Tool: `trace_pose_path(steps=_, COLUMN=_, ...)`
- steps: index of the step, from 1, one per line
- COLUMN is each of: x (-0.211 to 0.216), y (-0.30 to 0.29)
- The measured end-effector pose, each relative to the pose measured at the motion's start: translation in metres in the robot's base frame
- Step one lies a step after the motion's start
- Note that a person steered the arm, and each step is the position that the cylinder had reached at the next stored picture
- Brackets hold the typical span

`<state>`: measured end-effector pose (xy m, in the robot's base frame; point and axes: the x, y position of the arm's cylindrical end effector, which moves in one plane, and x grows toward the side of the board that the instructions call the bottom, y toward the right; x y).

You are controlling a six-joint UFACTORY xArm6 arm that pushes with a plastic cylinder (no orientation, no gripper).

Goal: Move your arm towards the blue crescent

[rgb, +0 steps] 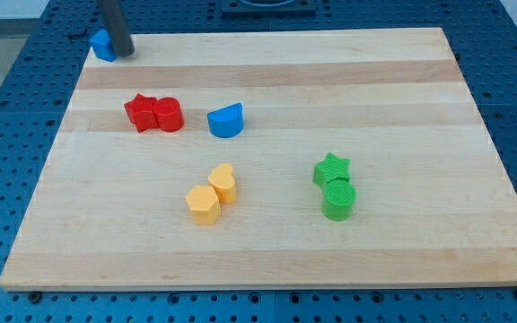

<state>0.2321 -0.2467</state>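
1. One dark rod comes down at the far left corner of the bench [267,251]; my tip [122,52] sits at its lower end. It carries no hand, so there is nothing to be wide, narrow or holding.
2. Touching my tip on its left is a small blue block [102,45], partly hidden by the rod, so its shape cannot be made out.
3. Nearer and a little right lie a red star [138,111] and a red block [169,115], touching each other side by side.
4. Just right of the red pair, apart from it, is the blue crescent [226,120], well apart from my tip.
5. Nearer still, around the middle, a yellow block [223,182] touches a yellow hexagon [204,205] at its near left.
6. Right of those, a green star [331,170] touches a green cylinder [338,199] just near of it.
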Motion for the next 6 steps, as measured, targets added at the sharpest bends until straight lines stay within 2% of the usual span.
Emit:
trace_pose_path(steps=3, x=0.000, y=0.031)
trace_pose_path(steps=5, x=0.009, y=0.140)
trace_pose_path(steps=6, x=0.062, y=0.182)
